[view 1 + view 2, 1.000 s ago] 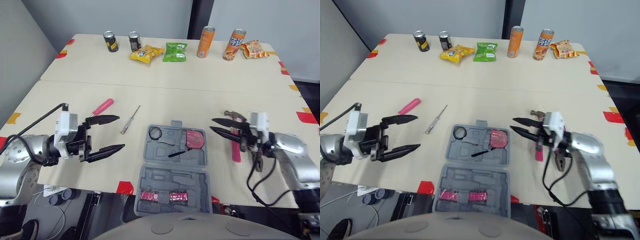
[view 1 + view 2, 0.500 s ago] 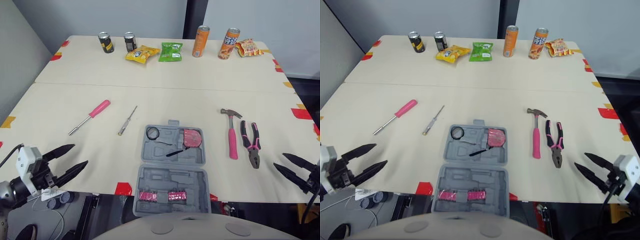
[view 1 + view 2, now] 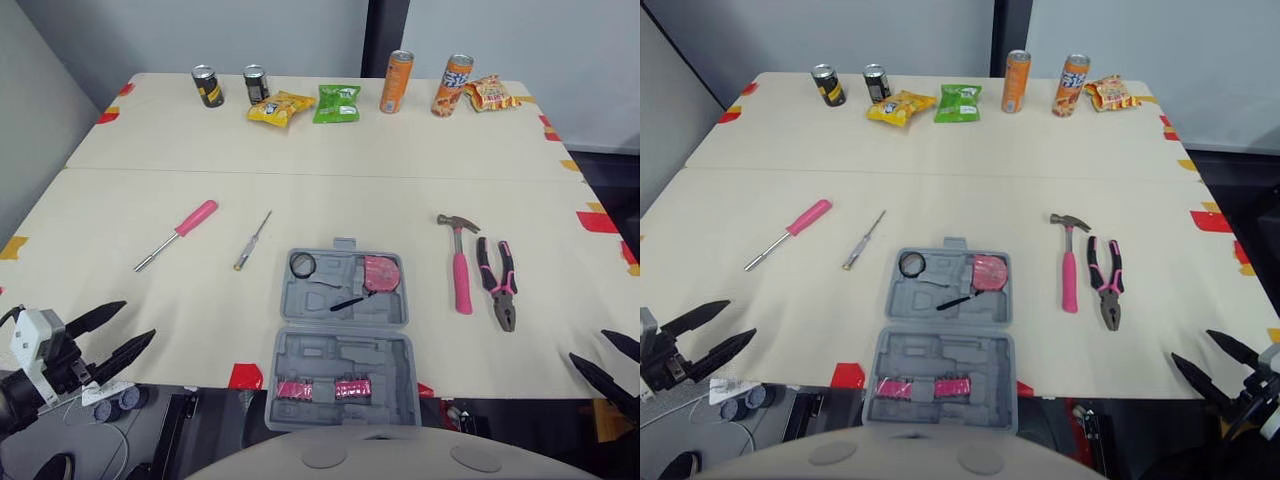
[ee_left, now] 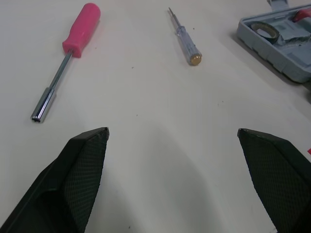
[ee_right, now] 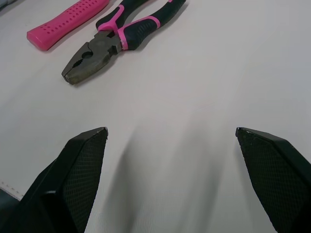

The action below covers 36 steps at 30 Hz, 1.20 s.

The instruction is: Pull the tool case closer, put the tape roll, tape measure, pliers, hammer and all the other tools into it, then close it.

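Observation:
The grey tool case [image 3: 345, 345] lies open at the table's near edge. Its far half holds a black tape roll [image 3: 303, 264], a pink tape measure [image 3: 381, 273] and a small black tool [image 3: 347, 303]. Right of the case lie the pink-handled hammer [image 3: 458, 275] and the pliers [image 3: 499, 285]. To its left are a pink screwdriver [image 3: 182, 232] and a thin tester screwdriver [image 3: 251, 241]. My left gripper [image 3: 138, 319] is open and empty at the near left edge, well short of the screwdriver [image 4: 73, 46]. My right gripper [image 3: 1192, 345] is open and empty at the near right corner, short of the pliers [image 5: 121, 39].
Along the far edge stand two dark cans [image 3: 206, 85], two orange cans [image 3: 395, 81] and several snack bags [image 3: 338, 103]. Red tape marks [image 3: 598, 221] sit on the table's edges. A seam [image 3: 300, 172] crosses the table. Bare tabletop separates both grippers from the tools.
Both arms have drawn back from beside the case to the table's near edge. The right gripper's jaws have spread wider. The hammer and pliers now lie uncovered. The camera has shifted.

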Each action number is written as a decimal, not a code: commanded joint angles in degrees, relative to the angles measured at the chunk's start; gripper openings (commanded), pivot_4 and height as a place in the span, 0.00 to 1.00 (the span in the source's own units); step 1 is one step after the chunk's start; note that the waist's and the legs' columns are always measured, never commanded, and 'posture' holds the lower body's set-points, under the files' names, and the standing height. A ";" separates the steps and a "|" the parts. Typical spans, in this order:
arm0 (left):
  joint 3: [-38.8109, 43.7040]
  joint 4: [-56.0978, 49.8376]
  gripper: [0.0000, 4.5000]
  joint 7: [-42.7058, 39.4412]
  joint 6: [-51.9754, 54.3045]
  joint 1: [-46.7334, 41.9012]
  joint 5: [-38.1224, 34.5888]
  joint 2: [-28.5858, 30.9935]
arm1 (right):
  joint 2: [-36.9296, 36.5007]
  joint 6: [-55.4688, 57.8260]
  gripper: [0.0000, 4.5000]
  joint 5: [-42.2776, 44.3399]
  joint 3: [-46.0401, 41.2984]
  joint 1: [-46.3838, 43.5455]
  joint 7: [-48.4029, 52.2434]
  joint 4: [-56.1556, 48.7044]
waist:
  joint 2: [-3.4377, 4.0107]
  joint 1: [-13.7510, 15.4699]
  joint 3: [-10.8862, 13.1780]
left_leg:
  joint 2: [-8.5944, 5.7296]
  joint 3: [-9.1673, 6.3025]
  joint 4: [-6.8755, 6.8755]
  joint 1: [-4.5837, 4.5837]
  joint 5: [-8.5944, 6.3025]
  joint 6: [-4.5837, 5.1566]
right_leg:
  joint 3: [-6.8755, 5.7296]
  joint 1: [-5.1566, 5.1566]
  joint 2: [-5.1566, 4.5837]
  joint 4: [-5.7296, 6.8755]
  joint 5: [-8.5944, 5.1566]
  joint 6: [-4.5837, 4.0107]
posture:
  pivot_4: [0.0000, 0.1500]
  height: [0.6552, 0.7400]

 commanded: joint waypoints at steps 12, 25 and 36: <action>-6.50 -20.22 1.00 -0.97 6.52 -6.36 -2.23 4.09 | 9.03 16.18 0.99 -1.59 6.62 3.17 -20.12 -35.26 | -0.03 0.36 0.03 | -0.07 -0.10 0.04 0.02 0.17 -0.29 | -0.08 0.01 0.00 0.12 0.02 0.02 | 1.00 1.00; -16.56 -33.90 1.00 -7.81 13.44 -17.63 -6.95 11.13 | 17.77 24.17 0.99 -10.18 13.29 6.19 -39.63 -49.38 | 0.06 1.63 0.04 | -0.30 -0.20 0.01 -0.19 0.36 -0.72 | -0.36 -0.19 -0.02 0.14 0.05 0.08 | 1.00 1.00; -22.38 -37.66 1.00 -10.51 16.18 -26.26 -9.03 12.45 | 19.71 26.39 0.99 -11.85 12.80 8.60 -45.60 -49.37 | 0.12 1.01 0.02 | -0.35 -0.24 -0.02 -0.18 0.41 -0.82 | -0.38 -0.17 -0.03 0.17 0.06 0.11 | 1.00 1.00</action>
